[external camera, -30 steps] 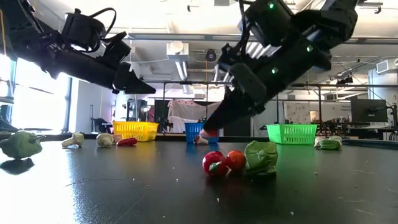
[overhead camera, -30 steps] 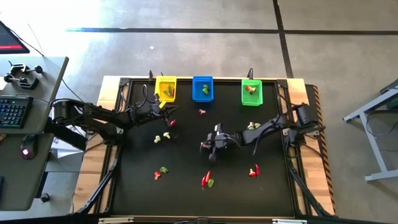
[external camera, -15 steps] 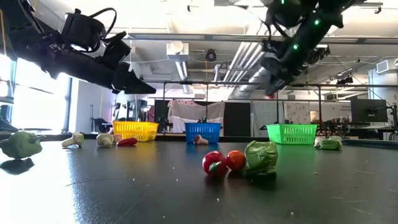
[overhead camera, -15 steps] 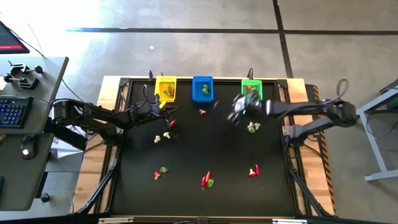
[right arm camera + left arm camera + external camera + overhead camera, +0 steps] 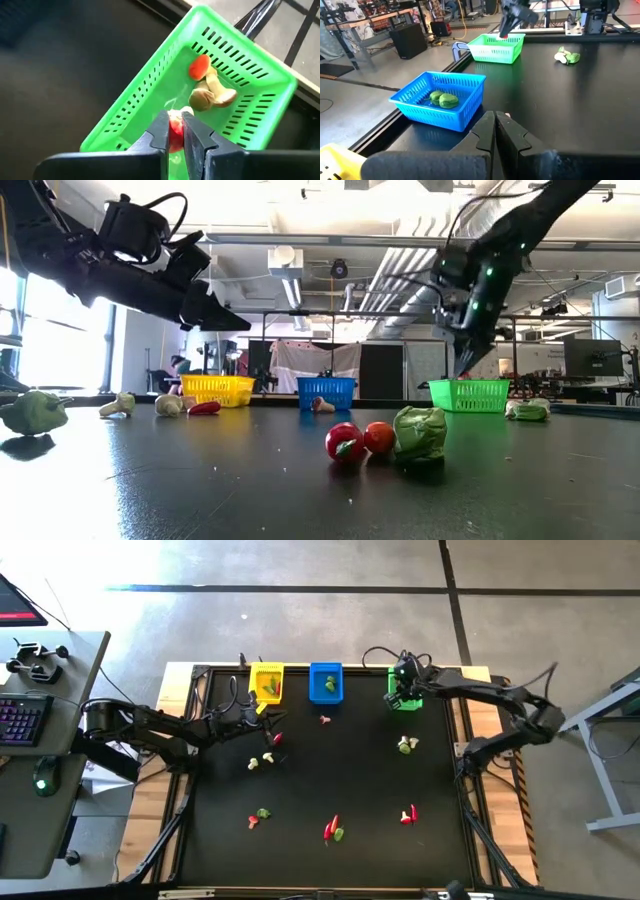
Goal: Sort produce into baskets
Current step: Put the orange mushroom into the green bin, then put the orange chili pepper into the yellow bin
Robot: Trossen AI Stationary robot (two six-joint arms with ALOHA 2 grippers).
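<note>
The right claw (image 5: 173, 131) pinches a red piece (image 5: 175, 135) above the green basket (image 5: 150, 95), ready for dropping. The left claw (image 5: 495, 131), pressed together, waits near the yellow basket (image 5: 266, 683).

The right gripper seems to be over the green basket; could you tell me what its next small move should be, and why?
Probably open and let go. The right gripper is shut on a red-and-white piece directly above the inside of the green basket, where a similar mushroom-like piece already lies. The left gripper waits near the yellow basket.
</note>
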